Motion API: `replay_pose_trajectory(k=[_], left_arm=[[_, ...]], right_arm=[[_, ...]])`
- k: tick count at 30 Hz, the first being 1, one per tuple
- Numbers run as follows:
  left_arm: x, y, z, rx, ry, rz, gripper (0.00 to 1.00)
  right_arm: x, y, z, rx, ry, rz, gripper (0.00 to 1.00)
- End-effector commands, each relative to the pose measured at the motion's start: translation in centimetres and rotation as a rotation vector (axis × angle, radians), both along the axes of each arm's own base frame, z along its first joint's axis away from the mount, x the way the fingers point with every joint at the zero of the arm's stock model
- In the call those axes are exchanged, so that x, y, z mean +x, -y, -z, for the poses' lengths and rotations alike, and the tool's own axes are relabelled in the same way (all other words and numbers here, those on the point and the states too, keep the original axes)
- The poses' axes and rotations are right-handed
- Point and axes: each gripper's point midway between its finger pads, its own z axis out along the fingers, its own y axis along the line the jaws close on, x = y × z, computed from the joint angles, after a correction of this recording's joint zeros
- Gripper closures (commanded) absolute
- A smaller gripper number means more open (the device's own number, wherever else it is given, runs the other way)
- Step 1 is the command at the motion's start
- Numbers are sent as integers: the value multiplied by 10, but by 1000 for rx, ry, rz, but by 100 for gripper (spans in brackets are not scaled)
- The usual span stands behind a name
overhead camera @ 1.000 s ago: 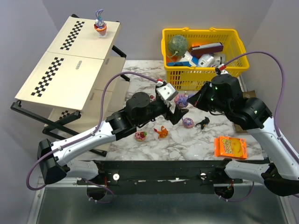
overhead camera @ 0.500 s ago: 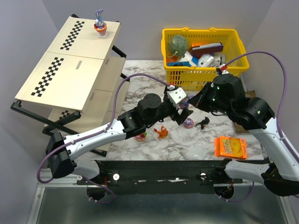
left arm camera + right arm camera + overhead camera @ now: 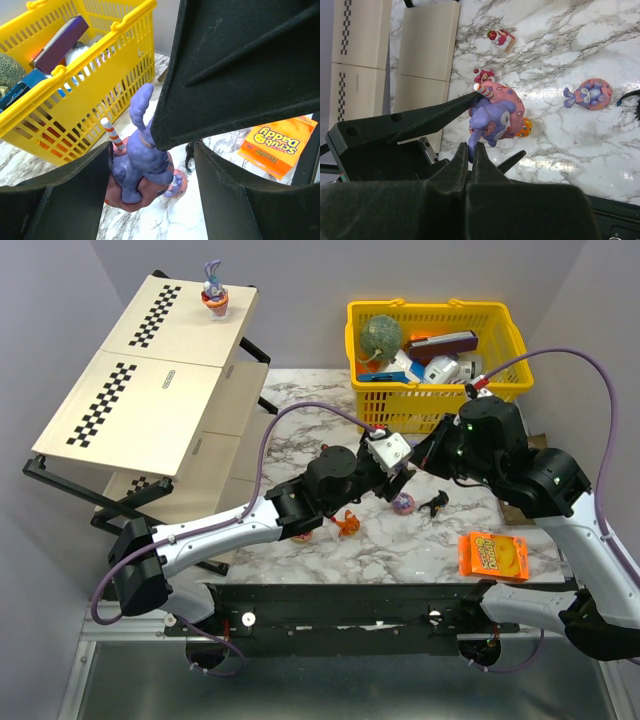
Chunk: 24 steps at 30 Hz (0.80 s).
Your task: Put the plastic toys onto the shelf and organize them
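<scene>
Left hand [image 3: 402, 478] advanced over marble table [image 3: 400, 560].

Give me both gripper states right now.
Left gripper: open, fingers either side of the rabbit toy.
Right gripper: shut on the rabbit toy's ear.

The marble surface [image 3: 400, 550] carries a yellow basket [image 3: 430, 308] at one o'clock, an orange packet [image 3: 493, 555] at four, the shelf [image 3: 150, 390] at ten, and small toys [image 3: 402, 503] near centre.
</scene>
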Motion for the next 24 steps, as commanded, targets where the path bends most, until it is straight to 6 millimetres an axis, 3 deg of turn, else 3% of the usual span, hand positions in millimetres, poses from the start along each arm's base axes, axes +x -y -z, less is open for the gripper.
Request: replay_pose_trajectory(k=[1,11,20,21,24], left_arm=[[9,0,-12,-17,33,-62,30],[16,1,-17,-13,68,-108,53],[17,0,-18,0,90,-118,93],[17,0,-17,5,91,-117,100],[15,-2,-21,2,100,-112,100]], right_arm=[[-4,0,-28,65,55,-13,99],[-4,-8,-30,78,53,-45,100],[-3,-9,-35,86,68,-47,99],[-2,-8,-36,87,74,-44,93],[-1,-9,-38,102,94,-43,75]])
